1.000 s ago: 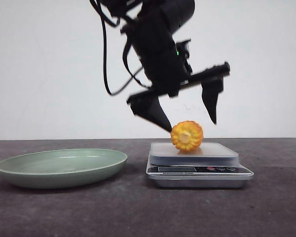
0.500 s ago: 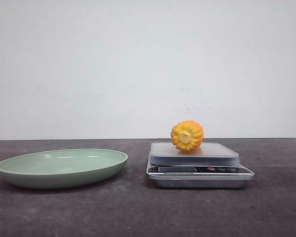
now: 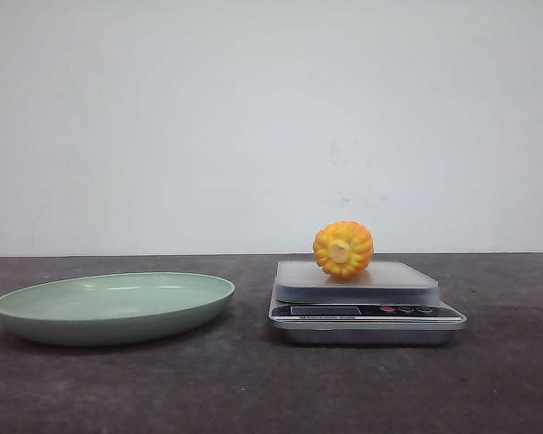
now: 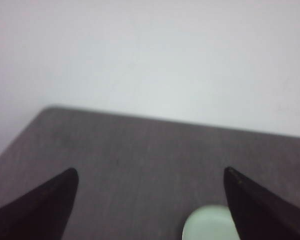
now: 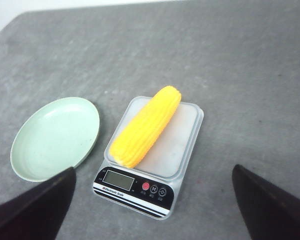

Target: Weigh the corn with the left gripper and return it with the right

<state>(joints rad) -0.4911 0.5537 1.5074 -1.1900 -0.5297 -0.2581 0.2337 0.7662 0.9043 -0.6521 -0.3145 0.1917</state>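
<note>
The yellow-orange corn [image 3: 343, 249] lies on the pan of the silver kitchen scale [image 3: 366, 312], its cut end facing the front camera. From the right wrist view the corn [image 5: 146, 126] lies diagonally across the scale [image 5: 155, 165]. My right gripper [image 5: 152, 200] is open and empty, high above the scale. My left gripper [image 4: 150, 200] is open and empty, high over the dark table; the green plate [image 4: 210, 225] shows small below it. Neither gripper shows in the front view.
A pale green plate [image 3: 113, 306] sits on the dark table left of the scale; it also shows in the right wrist view [image 5: 55, 137]. A white wall stands behind the table.
Earlier a black open gripper hung just over the corn in the front view. It has lifted out of that view. The corn stays on the scale.
</note>
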